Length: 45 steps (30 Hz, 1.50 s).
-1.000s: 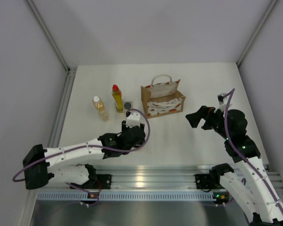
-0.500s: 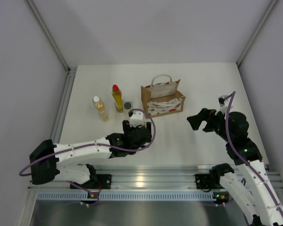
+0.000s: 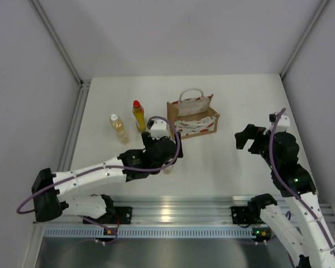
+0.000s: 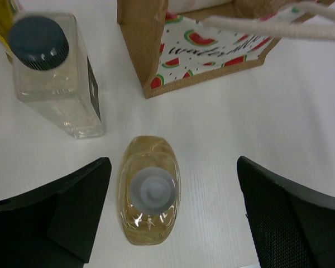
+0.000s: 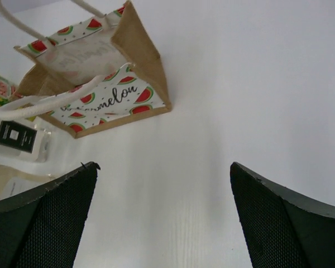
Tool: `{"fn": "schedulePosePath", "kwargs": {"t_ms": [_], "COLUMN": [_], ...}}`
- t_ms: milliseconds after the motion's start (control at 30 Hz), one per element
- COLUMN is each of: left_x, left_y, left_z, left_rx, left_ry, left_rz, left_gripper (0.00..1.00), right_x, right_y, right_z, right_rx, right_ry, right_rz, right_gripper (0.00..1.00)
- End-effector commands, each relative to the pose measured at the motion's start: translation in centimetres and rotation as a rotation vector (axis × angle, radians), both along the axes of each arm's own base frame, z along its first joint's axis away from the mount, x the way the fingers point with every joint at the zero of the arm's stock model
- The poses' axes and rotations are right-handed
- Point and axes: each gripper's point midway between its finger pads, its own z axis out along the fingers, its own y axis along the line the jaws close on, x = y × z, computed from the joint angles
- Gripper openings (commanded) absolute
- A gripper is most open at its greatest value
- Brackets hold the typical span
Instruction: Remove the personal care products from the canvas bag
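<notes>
The canvas bag [image 3: 192, 114] stands upright at mid table, its watermelon-print panel [image 4: 212, 47] facing me. An amber bottle with a grey cap [image 4: 149, 190] stands upright on the table just in front of it, between the spread fingers of my left gripper [image 4: 172, 184], which is open and touches nothing. The clear bottle with a dark cap [image 4: 56, 78] stands to its left. Another amber bottle [image 3: 118, 127] and the yellow bottle with a red cap [image 3: 138, 115] stand further left. My right gripper [image 3: 251, 139] hangs open and empty to the right of the bag [image 5: 95, 78].
A metal rail [image 3: 167, 209] runs along the near edge by the arm bases. White walls close the table in on the left [image 3: 22, 111], right and back.
My left gripper has opened and let go of the amber bottle, which now stands on the table in front of the bag. My right arm has drawn back to the right.
</notes>
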Motion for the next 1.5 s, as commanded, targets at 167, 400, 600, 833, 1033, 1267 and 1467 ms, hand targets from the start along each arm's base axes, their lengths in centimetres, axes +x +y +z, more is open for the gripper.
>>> {"fn": "schedulePosePath", "kwargs": {"t_ms": [167, 400, 600, 833, 1033, 1267, 1467], "left_x": [2.2, -0.2, -3.0, -2.8, -3.1, -3.4, -2.9], "left_y": [8.5, 19.0, 23.4, 23.1, 23.1, 23.5, 23.4], "left_z": [6.4, 6.8, 6.8, 6.6, 6.7, 6.7, 6.0], "left_rx": [-0.054, -0.059, 0.100, 0.078, 0.031, 0.008, 0.045], "left_ry": [0.010, 0.051, 0.045, 0.011, -0.013, -0.029, -0.008], "left_rz": [0.192, 0.384, 0.420, 0.400, 0.392, 0.401, 0.418], "left_gripper": [0.99, 0.99, 0.98, 0.99, 0.99, 0.98, 0.99], "right_x": [-1.4, -2.6, -3.3, -2.9, -2.6, -2.8, -2.4], "right_y": [-6.2, -7.5, -6.2, -6.0, -5.1, -4.9, -4.8], "right_z": [3.3, 4.6, 4.5, 3.9, 2.6, 1.9, 1.3], "right_rx": [-0.147, -0.179, -0.202, -0.245, -0.263, -0.260, -0.267], "right_ry": [-0.112, -0.177, -0.201, -0.169, -0.138, -0.138, -0.111], "right_rz": [-0.270, -0.316, -0.234, -0.241, -0.204, -0.194, -0.203], "right_gripper": [0.99, 0.99, 0.99, 0.99, 1.00, 0.99, 0.99]}}
